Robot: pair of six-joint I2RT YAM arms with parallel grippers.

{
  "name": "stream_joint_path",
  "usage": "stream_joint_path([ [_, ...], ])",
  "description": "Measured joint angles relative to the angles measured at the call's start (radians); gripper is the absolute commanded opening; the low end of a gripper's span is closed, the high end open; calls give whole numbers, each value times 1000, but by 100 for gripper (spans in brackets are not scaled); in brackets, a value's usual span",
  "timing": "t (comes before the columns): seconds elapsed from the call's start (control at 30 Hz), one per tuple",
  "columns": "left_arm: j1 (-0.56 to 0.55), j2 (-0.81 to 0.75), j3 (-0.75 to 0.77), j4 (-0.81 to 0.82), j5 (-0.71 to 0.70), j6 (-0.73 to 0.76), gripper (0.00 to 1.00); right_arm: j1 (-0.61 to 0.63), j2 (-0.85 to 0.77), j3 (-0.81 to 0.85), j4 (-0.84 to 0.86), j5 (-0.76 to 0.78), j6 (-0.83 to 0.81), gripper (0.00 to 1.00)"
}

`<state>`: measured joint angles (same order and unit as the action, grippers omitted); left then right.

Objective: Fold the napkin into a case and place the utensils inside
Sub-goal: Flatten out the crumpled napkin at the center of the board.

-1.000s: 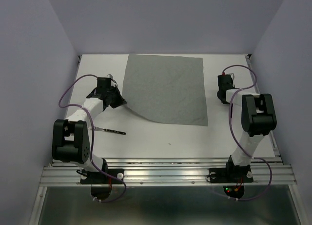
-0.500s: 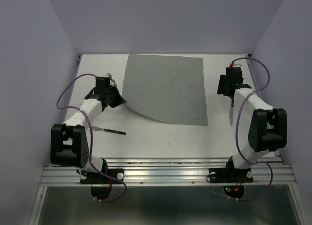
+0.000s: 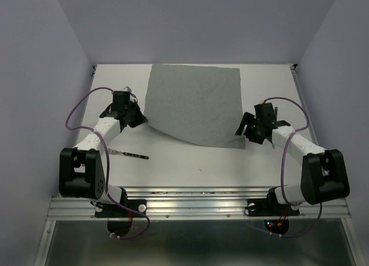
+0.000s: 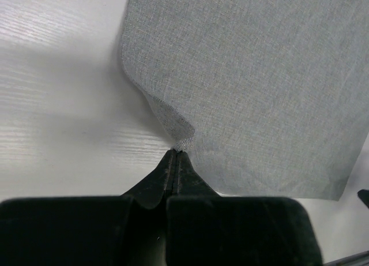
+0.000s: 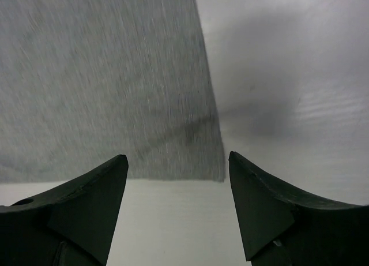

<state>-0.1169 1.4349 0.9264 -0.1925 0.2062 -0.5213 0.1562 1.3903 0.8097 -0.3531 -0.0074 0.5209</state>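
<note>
Napkin (image 3: 193, 104): plain mid-grey weave, roughly square, spread on the white table (image 3: 190, 168), centre to far side; near-left corner lifted into a small puckered fold. Left gripper (image 4: 174, 157) clamped tight on that corner. Right gripper (image 5: 179, 162) spread wide, holding nothing, poised at the near-right corner. One utensil (image 3: 130, 154), dark handle, lies near-left, apart from the cloth.

Left claw (image 4: 174, 155) clamped, right claw (image 5: 176, 156) spread wide
</note>
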Motion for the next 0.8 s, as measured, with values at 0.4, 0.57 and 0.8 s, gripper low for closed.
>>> stream_joint_path([
  [0.4, 0, 11, -52, -136, -133, -79, 77, 61, 0, -32, -67, 55, 134, 87],
  [0.57, 0, 31, -52, -200, -216, -136, 71, 62, 24, 15, -67, 78, 134, 88],
  [0.8, -1, 65, -65, -216, -249, -192, 63, 73, 24, 22, -66, 100, 134, 86],
])
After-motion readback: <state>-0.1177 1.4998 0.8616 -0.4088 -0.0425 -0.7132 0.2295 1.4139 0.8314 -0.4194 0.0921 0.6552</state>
